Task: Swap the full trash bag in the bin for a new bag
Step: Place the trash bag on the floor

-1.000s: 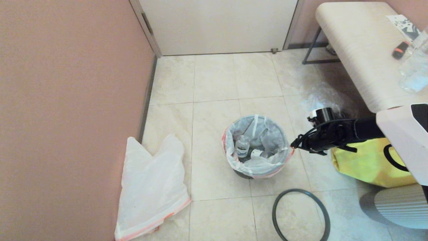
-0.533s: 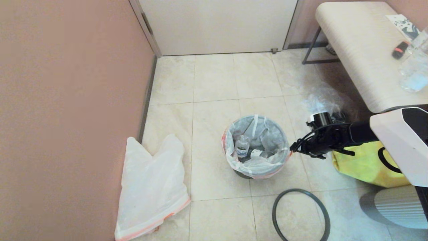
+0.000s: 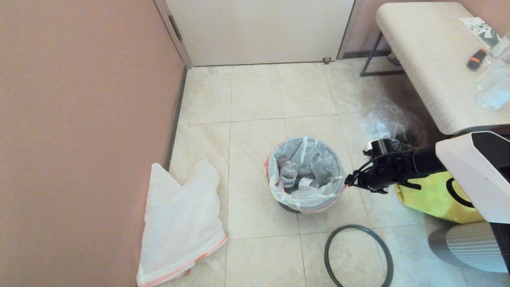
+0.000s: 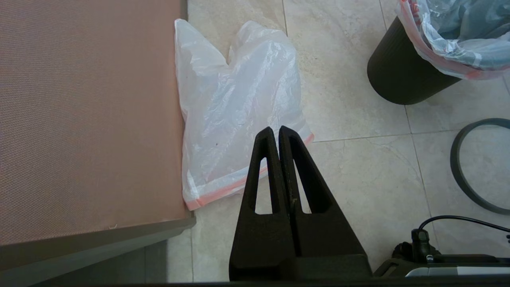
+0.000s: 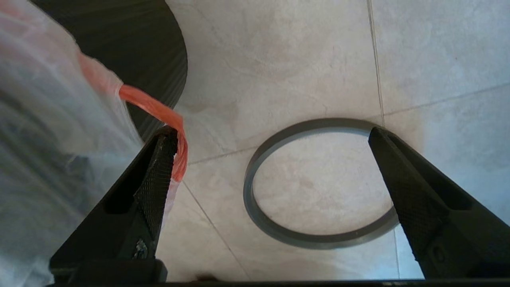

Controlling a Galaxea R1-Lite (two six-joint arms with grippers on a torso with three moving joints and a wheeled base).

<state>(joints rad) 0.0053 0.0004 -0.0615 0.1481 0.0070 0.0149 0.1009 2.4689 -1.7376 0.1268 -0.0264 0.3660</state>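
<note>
Starting at my left, the new bag [image 3: 181, 225] lies flat on the floor [image 3: 255, 99] against the pink wall [image 3: 79, 119], its orange rim toward me. My left gripper [image 4: 277, 133] hangs above the floor near it, closed on nothing, parked.

In the middle stands the bin [image 4: 402, 77], with the full trash bag [image 3: 305, 171] seated in it, rim folded over the edge, a clear bottle showing inside. The loose hoop [image 3: 358, 255] lies on the floor between the bin and me.

What matters now is on the bin's right side. My right gripper [image 3: 348, 180] sits right at that rim, jaws spread wide and holding nothing. In the right wrist view the orange drawstring [image 5: 159, 113] drapes over one fingertip [image 5: 161, 159]; the other finger stands well apart, over the hoop. The rim runs crosswise to the jaws, so I judge the gripper needs to nudge toward the bin to bring the band between the fingers before closing.

Farther right: a yellow tote [image 3: 434, 195], a crumpled clear bag [image 3: 388, 121], and the tabletop [image 3: 430, 59]. Room there is tight.
</note>
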